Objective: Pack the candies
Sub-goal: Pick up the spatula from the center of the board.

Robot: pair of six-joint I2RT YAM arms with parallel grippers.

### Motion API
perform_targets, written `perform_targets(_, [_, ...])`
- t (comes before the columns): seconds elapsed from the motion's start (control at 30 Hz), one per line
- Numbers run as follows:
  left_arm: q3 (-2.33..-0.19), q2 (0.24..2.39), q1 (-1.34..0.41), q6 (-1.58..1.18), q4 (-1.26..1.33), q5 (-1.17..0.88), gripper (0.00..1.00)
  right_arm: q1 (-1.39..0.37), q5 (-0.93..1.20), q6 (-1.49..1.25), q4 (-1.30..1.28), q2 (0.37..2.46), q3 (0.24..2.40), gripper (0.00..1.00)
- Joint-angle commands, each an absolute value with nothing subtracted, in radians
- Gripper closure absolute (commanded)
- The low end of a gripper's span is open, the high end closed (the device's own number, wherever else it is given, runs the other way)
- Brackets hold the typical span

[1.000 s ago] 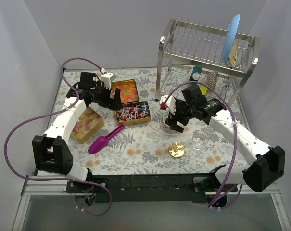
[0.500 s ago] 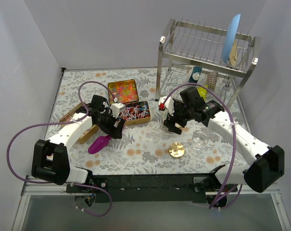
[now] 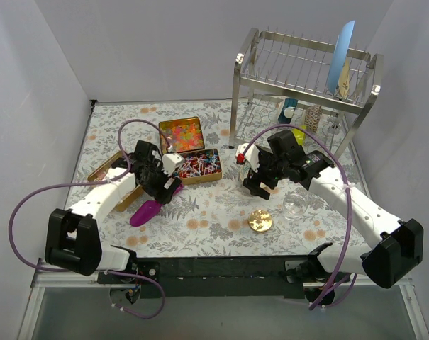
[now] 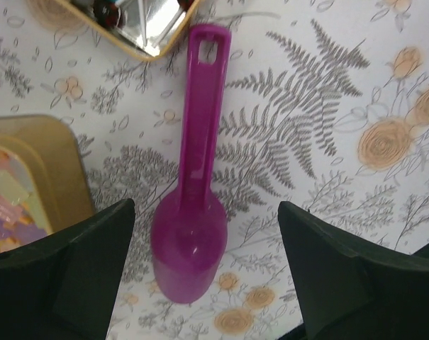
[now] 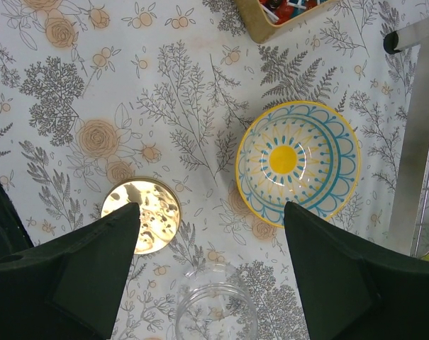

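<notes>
Left gripper (image 4: 207,244) jaws wide open either side of purple scoop (image 4: 196,170), not touching it; right gripper (image 5: 210,212) open above bowl (image 5: 297,163) and gold lid (image 5: 141,216). Candies (image 3: 197,165) in tins (image 3: 203,180) far-left of centre, just beyond the scoop.

No text, label or number is legible.

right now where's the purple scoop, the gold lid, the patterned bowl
purple scoop (image 4: 189,248) left wrist view, its scooping end
gold lid (image 5: 154,212) right wrist view, its shiny top
patterned bowl (image 5: 283,159) right wrist view, its yellow centre
</notes>
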State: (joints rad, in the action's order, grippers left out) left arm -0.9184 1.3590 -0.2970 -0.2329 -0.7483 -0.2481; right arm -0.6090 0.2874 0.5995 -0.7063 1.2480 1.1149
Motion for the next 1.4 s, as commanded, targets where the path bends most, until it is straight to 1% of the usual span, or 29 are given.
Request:
perform_targets(0.0, [-0.891, 1.259, -0.281, -0.109, -0.893, -0.176, 0.16, -0.611, 0.282, 0.595, -0.695, 1.22, 1.104, 0.11])
perform_targets(0.13, [-0.836, 1.243, -0.281, -0.138, -0.888, -0.135, 0.15, -0.611, 0.288, 0.597, -0.69, 1.223, 1.106, 0.11])
perform_targets(0.33, [-0.773, 1.278, -0.281, -0.167, -0.852, -0.094, 0.2, -0.611, 0.291, 0.601, -0.695, 1.233, 1.12, 0.11])
perform_targets(0.63, [-0.669, 1.235, -0.267, -0.141, -0.769, 0.018, 0.22, -0.611, 0.29, 0.606, -0.695, 1.215, 1.097, 0.11])
perform_targets(0.77, [-0.64, 1.213, -0.268, -0.149, -0.721, 0.031, 0.31, -0.611, 0.293, 0.604, -0.684, 1.212, 1.094, 0.11])
perform_targets(0.8, [-0.626, 1.21, -0.268, -0.149, -0.707, 0.032, 0.38, -0.611, 0.291, 0.604, -0.683, 1.215, 1.095, 0.11])
perform_targets(0.87, [-0.614, 1.204, -0.268, -0.143, -0.673, 0.025, 0.46, -0.612, 0.291, 0.607, -0.673, 1.218, 1.097, 0.11])
perform_targets(0.9, [-0.609, 1.2, -0.268, -0.137, -0.669, 0.003, 0.54, -0.611, 0.293, 0.609, -0.673, 1.219, 1.106, 0.11])
perform_targets(0.93, [-0.612, 1.198, -0.268, -0.13, -0.672, 0.002, 0.57, -0.611, 0.301, 0.611, -0.675, 1.223, 1.114, 0.11])
perform_targets(1.0, [-0.644, 1.174, -0.268, -0.112, -0.712, -0.105, 0.62, -0.611, 0.322, 0.629, -0.687, 1.23, 1.14, 0.11])
perform_targets(1.1, [-0.761, 1.138, -0.268, -0.045, -0.849, -0.272, 0.61, -0.611, 0.385, 0.64, -0.693, 1.238, 1.222, 0.1])
perform_targets(1.13, [-0.822, 1.129, -0.268, -0.031, -0.923, -0.378, 0.61, -0.611, 0.417, 0.64, -0.683, 1.241, 1.258, 0.1])
perform_targets(1.17, [-0.853, 1.134, -0.268, -0.025, -0.951, -0.414, 0.61, -0.611, 0.434, 0.64, -0.658, 1.244, 1.27, 0.1])
perform_targets(1.23, [-0.947, 1.188, -0.268, -0.012, -1.059, -0.528, 0.61, -0.614, 0.5, 0.689, -0.641, 1.252, 1.295, 0.1])
perform_targets(1.27, [-0.971, 1.219, -0.268, -0.008, -1.096, -0.564, 0.63, -0.62, 0.512, 0.727, -0.626, 1.259, 1.304, 0.1])
perform_targets(1.3, [-0.995, 1.251, -0.268, 0.035, -1.136, -0.612, 0.69, -0.629, 0.514, 0.815, -0.612, 1.261, 1.298, 0.11])
perform_targets(1.37, [-1.053, 1.357, -0.268, 0.044, -1.239, -0.725, 0.72, -0.669, 0.479, 0.932, -0.569, 1.252, 1.241, 0.11])
